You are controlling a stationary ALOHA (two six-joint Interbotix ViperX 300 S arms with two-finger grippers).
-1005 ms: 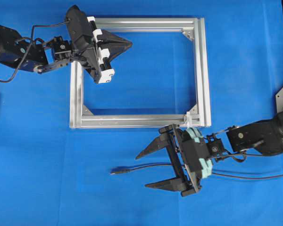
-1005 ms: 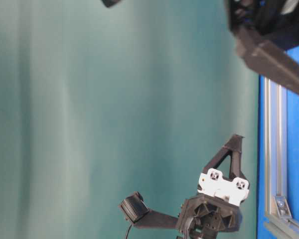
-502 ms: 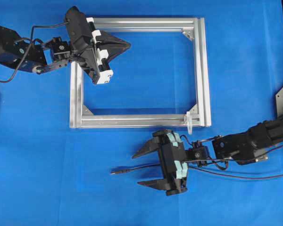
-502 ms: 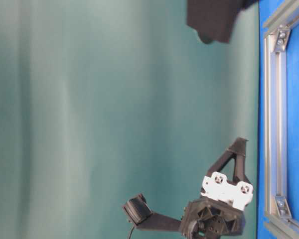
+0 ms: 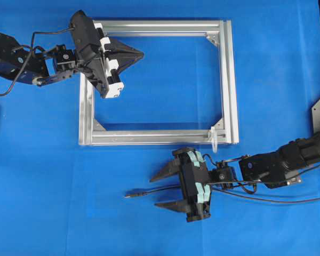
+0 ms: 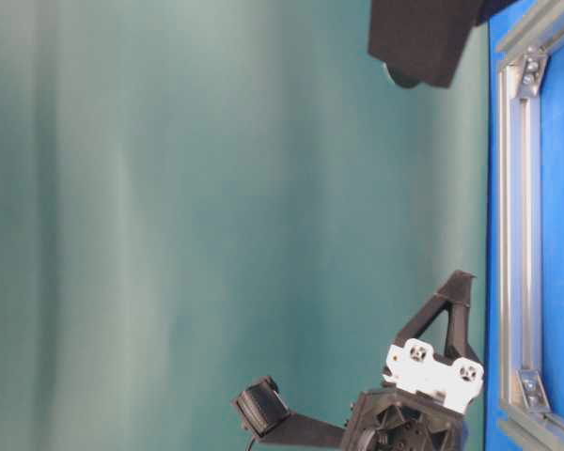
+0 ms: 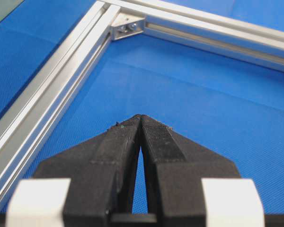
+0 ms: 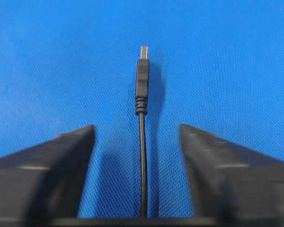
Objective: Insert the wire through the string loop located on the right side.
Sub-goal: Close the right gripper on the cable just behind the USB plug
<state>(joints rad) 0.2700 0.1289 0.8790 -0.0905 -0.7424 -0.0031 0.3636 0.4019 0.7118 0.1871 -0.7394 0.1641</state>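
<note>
Over the last second the right end effector (image 5: 161, 189) has come down and slid toward the plug end of the wire (image 5: 149, 191), and its fingers, which stood wide apart a moment ago, have begun to draw together. They are not yet shut: in the right wrist view the wire (image 8: 142, 137) runs straight up the middle of the gap, with blue surface (image 8: 236, 61) showing on both sides, so nothing is gripped so far. The plug tip lies just ahead of the fingertips, pointing away from the wrist, and the thin cable trails back under the end effector along the arm. This looks like the closing stage of a grasp, with the wire well centred, so the pinch should land a little behind the plug and leave a short free end for threading. The string loop (image 5: 214, 136) sticks out of the aluminium frame (image 5: 228, 80) at its near right corner, behind and to one side of the right end effector and near its wrist, so the plug will have to be lifted and turned back toward it. The left end effector (image 7: 141, 124) has hardly moved; its fingers are pressed together on nothing, and it hangs over the far left corner of the frame.
</note>
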